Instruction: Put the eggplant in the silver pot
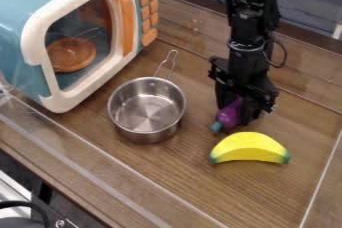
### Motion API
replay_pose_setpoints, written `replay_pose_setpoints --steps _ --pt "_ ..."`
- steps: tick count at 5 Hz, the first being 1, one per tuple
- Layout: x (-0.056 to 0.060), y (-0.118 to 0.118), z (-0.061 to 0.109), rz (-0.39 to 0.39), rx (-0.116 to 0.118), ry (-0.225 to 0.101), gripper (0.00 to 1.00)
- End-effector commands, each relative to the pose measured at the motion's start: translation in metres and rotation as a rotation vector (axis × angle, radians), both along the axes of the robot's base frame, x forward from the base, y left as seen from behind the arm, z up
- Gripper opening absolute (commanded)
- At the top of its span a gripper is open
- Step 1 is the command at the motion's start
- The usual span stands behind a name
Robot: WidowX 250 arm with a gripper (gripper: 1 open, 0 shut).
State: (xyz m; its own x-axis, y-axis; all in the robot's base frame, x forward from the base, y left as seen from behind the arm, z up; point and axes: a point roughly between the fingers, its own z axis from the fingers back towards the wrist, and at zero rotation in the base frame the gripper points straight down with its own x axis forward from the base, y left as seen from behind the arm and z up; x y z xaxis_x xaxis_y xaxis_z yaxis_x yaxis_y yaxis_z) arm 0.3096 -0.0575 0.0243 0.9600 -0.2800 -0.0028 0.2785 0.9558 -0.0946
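The purple eggplant point(229, 116) lies on the wooden table right of centre, its green cap pointing toward the lower left. My black gripper point(237, 104) points straight down over it, with the jaws closed in against the eggplant's sides, and covers its upper end. The silver pot point(147, 109) stands empty to the left of the eggplant, its wire loop handle at the back.
A yellow banana point(250, 150) lies just in front of the eggplant. A blue and white toy microwave point(74, 30) with an orange bowl point(71, 52) inside stands at the back left. A clear wall rims the table's front edge.
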Motion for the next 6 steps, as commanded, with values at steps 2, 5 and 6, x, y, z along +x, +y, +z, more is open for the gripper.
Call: replay_pose_setpoints --steps 2,5,6 --pt "0.0 0.006 0.037 0.044 -0.022 -0.068 0.0" --pt "-0.023 0.041 0.117 0.188 -0.018 -0.163 0.0" --pt "-0.035 0.056 0.118 0.219 -0.008 -0.154 0.0"
